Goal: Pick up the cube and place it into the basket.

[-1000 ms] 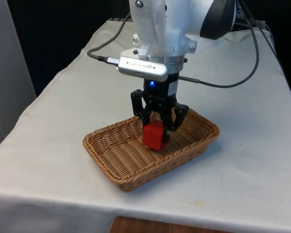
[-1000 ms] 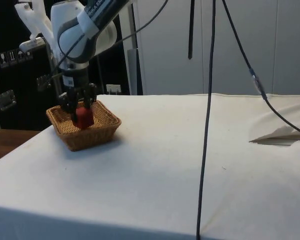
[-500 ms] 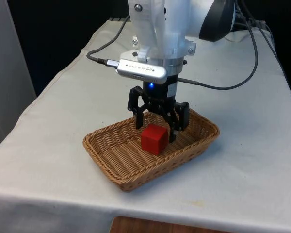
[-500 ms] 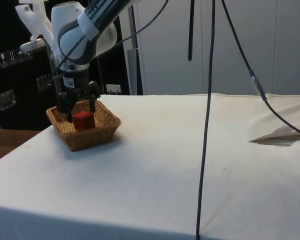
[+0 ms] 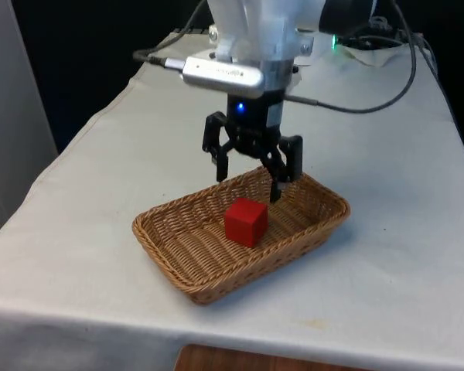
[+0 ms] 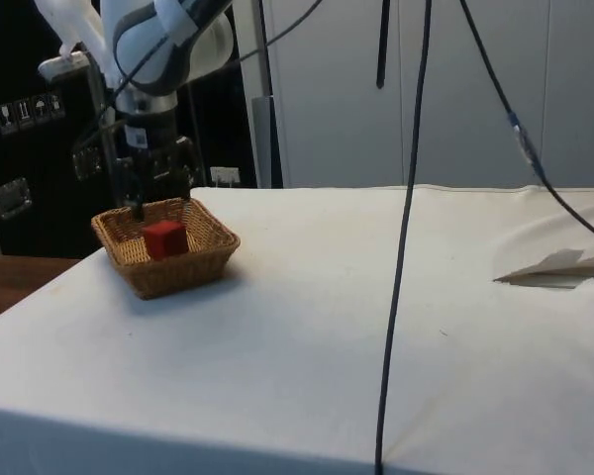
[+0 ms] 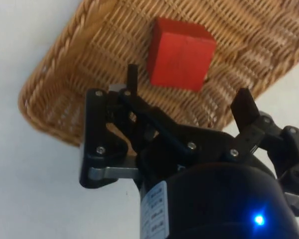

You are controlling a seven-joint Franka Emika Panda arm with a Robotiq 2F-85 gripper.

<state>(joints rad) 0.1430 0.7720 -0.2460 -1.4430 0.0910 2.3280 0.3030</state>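
- Hanging above the basket (image 5: pixel 187 270), your gripper (image 5: pixel 250 179) has its jaws spread wide with nothing between them.
- You can see the red cube (image 5: pixel 245 222) resting on the basket's woven floor, free of both fingers (image 5: pixel 276 188), with a clear gap of air between it and the fingertips.
- From the side view, the cube (image 6: pixel 164 239) sits about midway along the basket (image 6: pixel 203 268), and the gripper (image 6: pixel 158 203) is above it, over the basket's far part.
- Your wrist view shows the cube (image 7: pixel 180 54) lying square on the weave, beyond the two parted fingers (image 7: pixel 244 105), with the basket's rim (image 7: pixel 50 64) curving round it.
- You will find the basket itself on the white table (image 5: pixel 387 255), near the edge closest to the front camera and about in the front view's middle from left to right.
- A black cable (image 6: pixel 401 237) hangs down through the side view, well apart from the basket.
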